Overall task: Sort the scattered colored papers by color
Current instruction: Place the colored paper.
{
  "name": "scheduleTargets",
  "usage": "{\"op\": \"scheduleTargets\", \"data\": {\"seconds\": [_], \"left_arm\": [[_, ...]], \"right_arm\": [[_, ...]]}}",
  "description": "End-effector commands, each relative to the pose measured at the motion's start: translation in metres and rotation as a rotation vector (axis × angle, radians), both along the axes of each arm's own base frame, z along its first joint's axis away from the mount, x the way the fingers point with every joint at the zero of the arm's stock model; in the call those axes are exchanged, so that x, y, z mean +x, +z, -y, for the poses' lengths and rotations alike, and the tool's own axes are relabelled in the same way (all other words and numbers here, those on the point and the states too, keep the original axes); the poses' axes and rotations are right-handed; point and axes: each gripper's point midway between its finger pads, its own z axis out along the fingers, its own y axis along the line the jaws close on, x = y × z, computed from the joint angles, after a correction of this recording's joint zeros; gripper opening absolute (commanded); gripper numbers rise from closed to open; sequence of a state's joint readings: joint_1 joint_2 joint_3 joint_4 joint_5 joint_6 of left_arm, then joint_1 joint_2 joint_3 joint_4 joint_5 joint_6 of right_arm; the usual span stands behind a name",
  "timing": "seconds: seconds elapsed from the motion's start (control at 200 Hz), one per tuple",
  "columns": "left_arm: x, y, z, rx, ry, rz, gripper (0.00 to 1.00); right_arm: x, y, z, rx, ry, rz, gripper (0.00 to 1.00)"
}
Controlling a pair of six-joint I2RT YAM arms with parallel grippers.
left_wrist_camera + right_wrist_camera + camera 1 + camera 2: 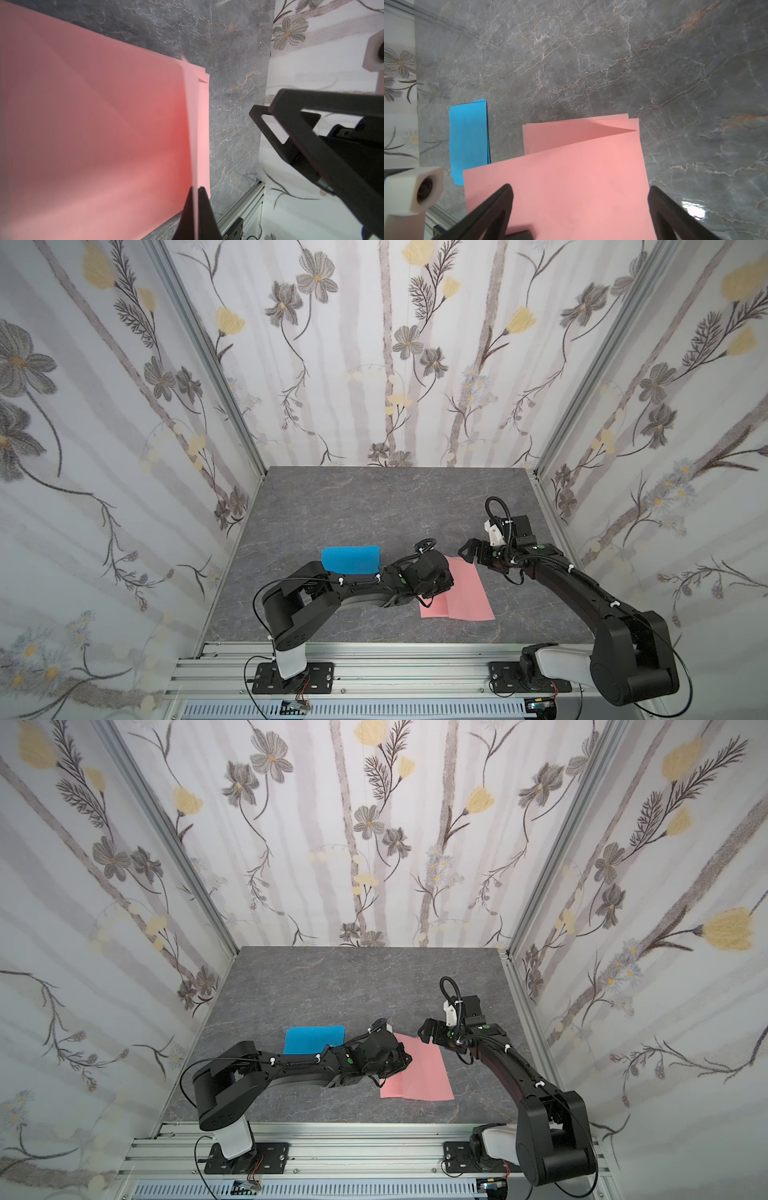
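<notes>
A small stack of blue papers lies flat left of centre, partly hidden behind my left arm. The pink papers lie overlapped to its right. My left gripper is shut on the edge of the top pink sheet, which shows as a thin line between the jaws. That sheet sits skewed and lifted over the pink ones beneath. My right gripper hangs open and empty above the pink papers' far corner.
The papers rest on a grey marble tabletop closed in by floral-papered walls on three sides. An aluminium rail carrying both arm bases runs along the front edge. My right gripper is close beside my left one.
</notes>
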State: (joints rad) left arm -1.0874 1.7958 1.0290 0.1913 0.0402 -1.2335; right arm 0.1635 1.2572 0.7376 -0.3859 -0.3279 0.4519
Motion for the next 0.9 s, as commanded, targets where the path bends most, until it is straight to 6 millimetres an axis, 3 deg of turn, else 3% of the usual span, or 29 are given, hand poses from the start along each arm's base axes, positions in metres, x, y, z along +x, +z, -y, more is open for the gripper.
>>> {"op": "scheduleTargets", "data": {"seconds": [0.0, 0.235, 0.709, 0.899], "left_arm": [[0.002, -0.001, 0.000, 0.024, -0.015, 0.017, 0.00], [0.006, -0.003, -0.005, 0.052, -0.001, 0.025, 0.00], [0.016, -0.007, -0.009, 0.081, 0.010, 0.015, 0.00], [0.016, -0.007, -0.011, 0.077, 0.014, 0.014, 0.00]], "right_arm": [[0.001, 0.003, -0.005, 0.066, -0.034, 0.023, 1.00], [-0.003, -0.016, -0.016, 0.122, -0.035, -0.021, 1.00], [0.003, -0.035, -0.028, 0.135, -0.016, -0.058, 1.00], [0.004, -0.054, -0.029, 0.105, -0.026, -0.083, 1.00]]}}
